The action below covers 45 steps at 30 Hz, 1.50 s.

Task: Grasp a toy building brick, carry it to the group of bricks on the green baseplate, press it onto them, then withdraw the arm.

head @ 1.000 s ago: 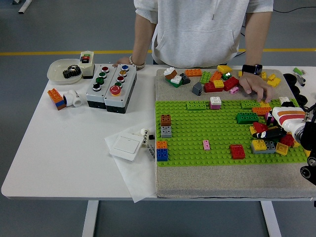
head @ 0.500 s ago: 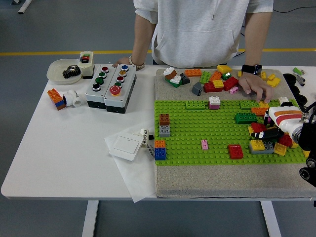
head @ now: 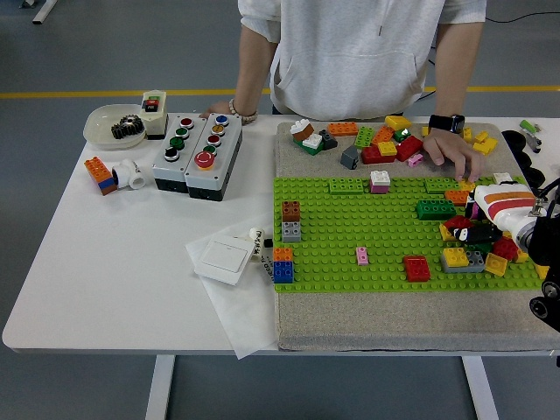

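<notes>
Far left on the white table [head: 105, 262] we see a bowl [head: 105, 122] with a gear in it, a small stacked brick piece [head: 101, 173], then 2 grey button boxes [head: 197, 156]. Moving on, a white switch plate [head: 219, 256] lies on paper just left of the green baseplate [head: 350, 227].

On the baseplate's left side stand 2 short stacks [head: 291, 220] and [head: 286, 265], then a small pink brick [head: 363, 255] and a red brick [head: 417, 268] alone in open studs. Behind the plate sits a loose pile of bricks [head: 376, 144], and the person's hand [head: 455, 153] rests on the mat at its right end.

Now the right edge: the robot's right hand [head: 490, 223] comes in low over the group of bricks [head: 472, 254], its dark fingers [head: 477, 234] curled down at a red brick [head: 458, 224] on top of that group. We cannot tell whether it grips the brick or just presses on it.

We judge the brick light, stiff and slick-sided, best pinched across its 2 flat sides. The group is crowded and the person's hand is near behind; the clear way out looks to be back toward the right edge. The left arm is not visible.
</notes>
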Each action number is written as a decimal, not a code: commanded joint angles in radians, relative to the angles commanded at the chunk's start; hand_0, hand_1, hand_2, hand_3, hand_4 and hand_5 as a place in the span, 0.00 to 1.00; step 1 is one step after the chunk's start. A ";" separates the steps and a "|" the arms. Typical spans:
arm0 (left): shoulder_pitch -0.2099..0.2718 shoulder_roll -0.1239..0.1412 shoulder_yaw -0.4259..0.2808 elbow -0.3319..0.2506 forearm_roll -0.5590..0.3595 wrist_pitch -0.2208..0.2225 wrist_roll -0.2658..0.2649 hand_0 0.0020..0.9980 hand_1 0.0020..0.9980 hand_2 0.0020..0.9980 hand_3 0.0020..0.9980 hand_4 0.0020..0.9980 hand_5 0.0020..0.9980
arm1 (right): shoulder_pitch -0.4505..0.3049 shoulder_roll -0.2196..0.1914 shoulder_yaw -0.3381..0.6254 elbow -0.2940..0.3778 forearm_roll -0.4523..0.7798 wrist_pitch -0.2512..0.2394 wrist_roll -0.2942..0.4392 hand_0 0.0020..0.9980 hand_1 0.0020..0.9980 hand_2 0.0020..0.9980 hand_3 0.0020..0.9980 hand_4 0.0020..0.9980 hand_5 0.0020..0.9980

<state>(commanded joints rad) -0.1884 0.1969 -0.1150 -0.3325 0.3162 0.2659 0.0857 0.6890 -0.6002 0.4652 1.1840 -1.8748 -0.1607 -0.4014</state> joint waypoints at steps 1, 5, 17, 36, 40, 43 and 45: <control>0.000 0.000 0.001 0.000 0.000 0.000 0.000 0.75 0.75 0.74 0.59 0.61 0.64 | -0.001 0.000 0.000 0.000 -0.001 -0.001 0.000 0.16 0.36 0.45 0.49 0.81 0.59; 0.002 0.000 -0.001 0.000 0.000 0.000 0.000 0.75 0.75 0.74 0.59 0.61 0.64 | -0.004 -0.001 -0.001 0.000 -0.007 -0.003 0.001 0.16 0.36 0.45 0.49 0.81 0.59; 0.004 0.000 -0.005 -0.001 0.011 -0.001 0.003 0.75 0.75 0.74 0.59 0.61 0.64 | -0.008 -0.002 -0.006 0.005 -0.023 -0.026 0.005 0.15 0.35 0.45 0.49 0.79 0.58; 0.000 0.001 -0.003 0.000 0.007 0.000 0.001 0.75 0.75 0.74 0.59 0.61 0.64 | -0.015 -0.013 0.020 0.029 -0.001 -0.035 0.002 0.17 0.36 0.45 0.50 0.82 0.54; -0.001 0.001 -0.002 0.000 0.005 0.000 0.000 0.75 0.75 0.74 0.59 0.61 0.64 | -0.014 -0.016 0.027 0.026 0.051 -0.001 0.015 0.17 0.36 0.45 0.50 0.82 0.54; -0.002 0.001 -0.001 0.000 0.005 0.000 0.000 0.75 0.75 0.74 0.59 0.61 0.64 | -0.014 -0.015 0.029 0.024 0.063 0.016 0.023 0.20 0.39 0.50 0.51 0.91 0.57; -0.003 0.001 -0.001 0.000 0.005 0.000 0.000 0.75 0.75 0.74 0.59 0.61 0.64 | -0.013 -0.015 0.030 0.023 0.064 0.032 0.027 0.20 0.39 0.50 0.51 0.91 0.57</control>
<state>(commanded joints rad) -0.1909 0.1981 -0.1163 -0.3328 0.3207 0.2658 0.0859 0.6763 -0.6154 0.4951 1.2066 -1.8106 -0.1285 -0.3747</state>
